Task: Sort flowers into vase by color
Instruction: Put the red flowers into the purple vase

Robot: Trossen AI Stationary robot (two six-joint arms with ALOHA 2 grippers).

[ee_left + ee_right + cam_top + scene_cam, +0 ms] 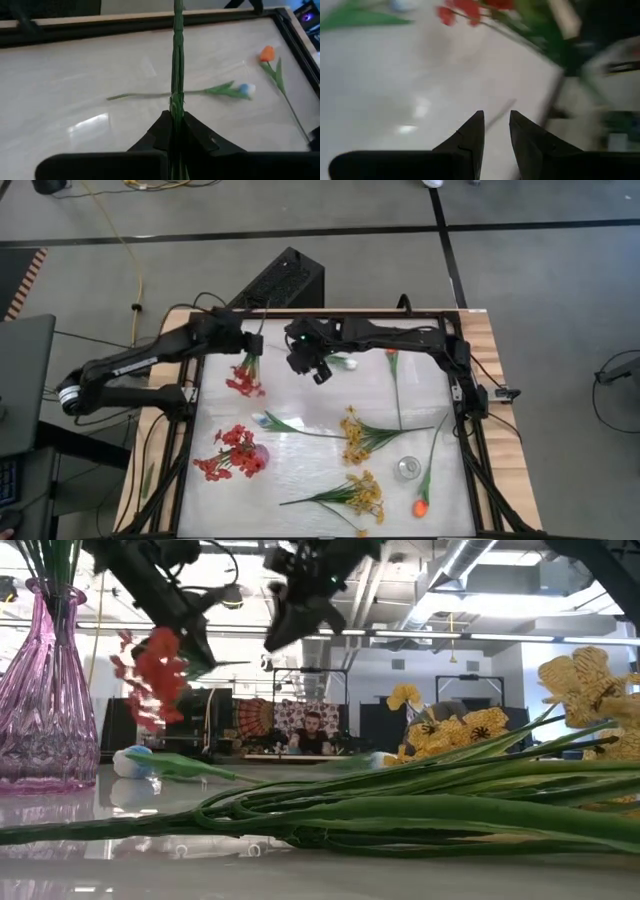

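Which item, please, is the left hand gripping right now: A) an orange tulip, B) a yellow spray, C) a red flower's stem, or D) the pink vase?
C: the left hand is shut on a green stem, and from above the red flower hangs from that same hand.

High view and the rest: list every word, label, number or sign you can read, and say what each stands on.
None can be read in any view.
The black box behind the table shows no legible label.
The patterned hanging far back in the low view bears shapes, no readable text.
The vase and the can carry no lettering that shows.
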